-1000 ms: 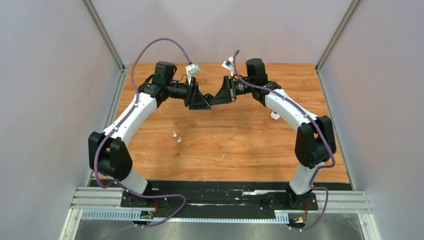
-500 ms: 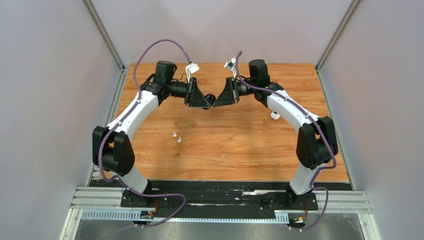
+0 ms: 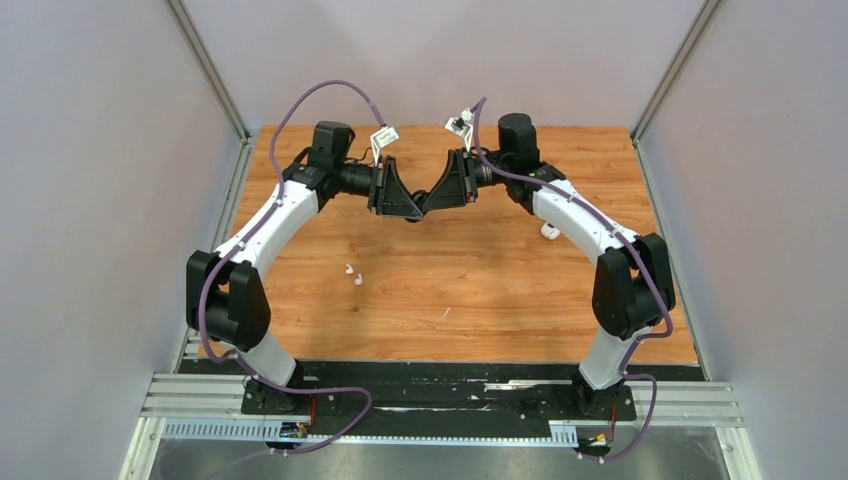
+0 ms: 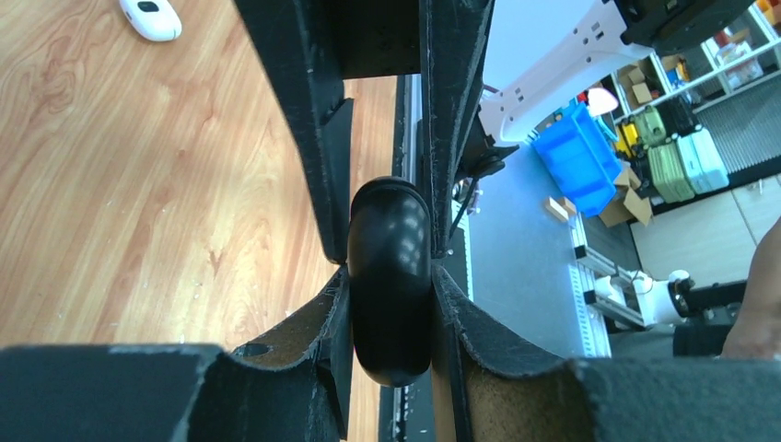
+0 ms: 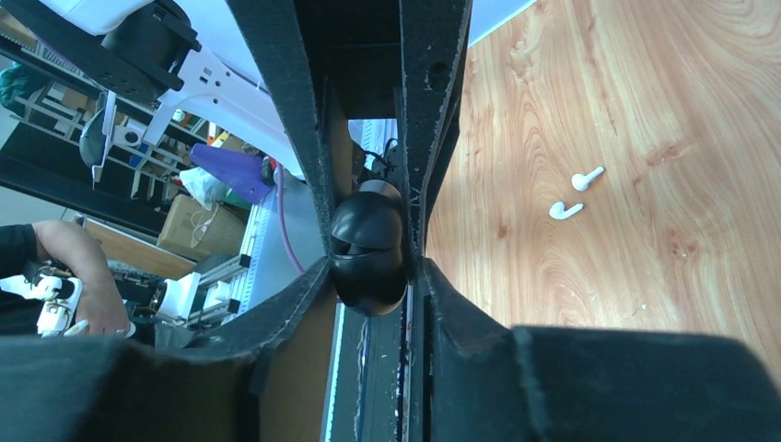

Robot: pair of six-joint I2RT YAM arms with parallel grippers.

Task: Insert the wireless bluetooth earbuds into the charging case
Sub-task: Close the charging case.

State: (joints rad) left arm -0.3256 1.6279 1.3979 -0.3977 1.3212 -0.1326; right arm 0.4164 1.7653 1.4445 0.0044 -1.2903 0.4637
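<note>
- The left pincer (image 3: 410, 209) is clamped on the black charging case (image 4: 390, 276).
- The right pincer (image 3: 424, 207) grips the case's opposite side.
- Two white earbuds (image 3: 353, 275) lie on the worktop (image 3: 480, 290), near-left of the case.

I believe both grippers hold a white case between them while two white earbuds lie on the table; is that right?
The case is black, as the left wrist view shows. The left gripper and right gripper hold it; two white earbuds lie on the table.
</note>
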